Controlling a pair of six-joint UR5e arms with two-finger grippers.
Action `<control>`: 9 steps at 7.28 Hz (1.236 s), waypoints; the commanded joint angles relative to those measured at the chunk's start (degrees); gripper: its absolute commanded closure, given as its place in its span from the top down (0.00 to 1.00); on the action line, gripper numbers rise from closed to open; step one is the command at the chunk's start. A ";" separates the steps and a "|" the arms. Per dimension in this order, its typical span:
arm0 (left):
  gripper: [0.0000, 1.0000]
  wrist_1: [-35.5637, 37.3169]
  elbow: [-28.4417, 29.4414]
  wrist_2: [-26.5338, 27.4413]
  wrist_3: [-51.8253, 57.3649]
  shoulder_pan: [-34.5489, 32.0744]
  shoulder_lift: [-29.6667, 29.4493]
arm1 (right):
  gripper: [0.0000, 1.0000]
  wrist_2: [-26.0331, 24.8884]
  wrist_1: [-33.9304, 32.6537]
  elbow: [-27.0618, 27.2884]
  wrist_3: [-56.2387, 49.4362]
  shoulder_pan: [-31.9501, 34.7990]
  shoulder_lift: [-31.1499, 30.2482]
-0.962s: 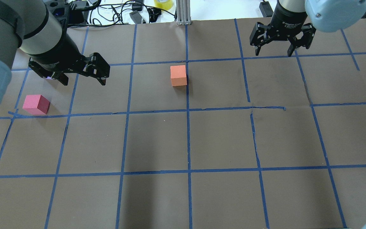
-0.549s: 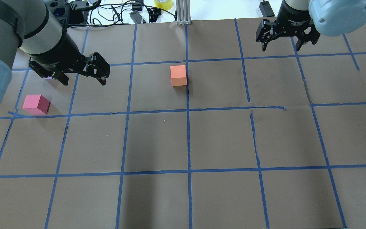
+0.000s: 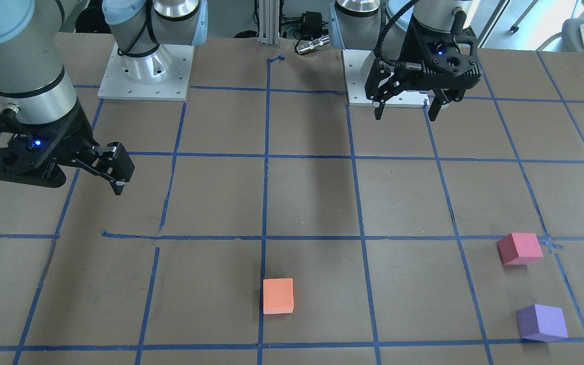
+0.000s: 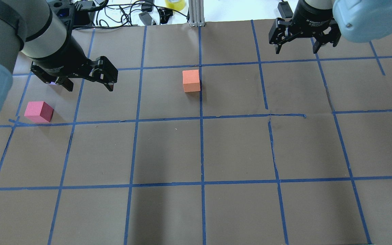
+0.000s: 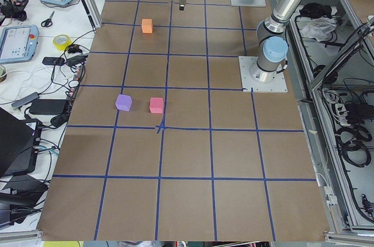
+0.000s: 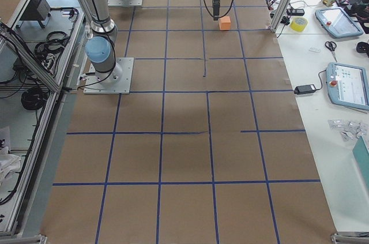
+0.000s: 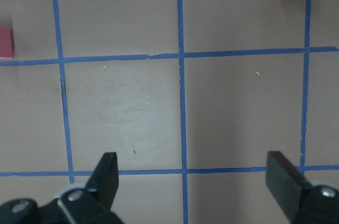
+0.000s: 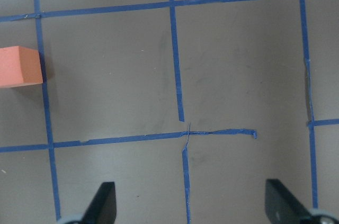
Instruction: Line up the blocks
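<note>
the table [image 4: 237,149] is covered in brown paper marked into squares with blue tape [image 4: 201,146]. the orange block [image 4: 191,81] sits flat on it near the middle of the width, on the side away from the robot's bases, its edge just beside the central tape line.

well apart from it, towards the robot's left end of the table, the pinkish-red block [image 4: 38,111] rests turned at an angle next to a tape crossing. the purple block [image 3: 541,322] lies near the pinkish-red one but not touching it, a little further from the robot. from behind the robot the left arm hides nearly all of the purple one. the three blocks make a triangle, not a row.

the left gripper [image 4: 90,89] hangs above the paper between the pinkish-red block and the orange one, touching neither. its jaws are spread wide. its wrist camera shows only bare paper and tape between the two fingers [image 7: 108,176], with a corner of the orange block at the top right and a sliver of the pinkish-red one at the left edge.

the right gripper [image 4: 296,51] is up over the far right part of the table, well away from every block, its jaws likewise wide apart. its wrist camera looks down on a torn stretch of tape, with the orange block at the left edge of that view.

past the paper's far edge lie tangled black cables [image 4: 121,13] and a yellow tape roll [image 4: 175,4].
</note>
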 commanded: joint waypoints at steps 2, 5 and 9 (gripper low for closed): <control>1.00 0.04 -0.76 0.03 0.00 0.00 0.51 | 1.00 1.50 3.64 1.57 -0.37 0.28 -2.14; 1.00 -0.05 -0.94 0.12 0.09 -0.09 0.69 | 1.00 0.98 3.73 1.75 -0.37 0.28 -2.41; 1.00 0.04 -0.94 0.12 0.09 -0.09 0.77 | 1.00 0.63 3.64 2.63 -0.46 0.28 -2.41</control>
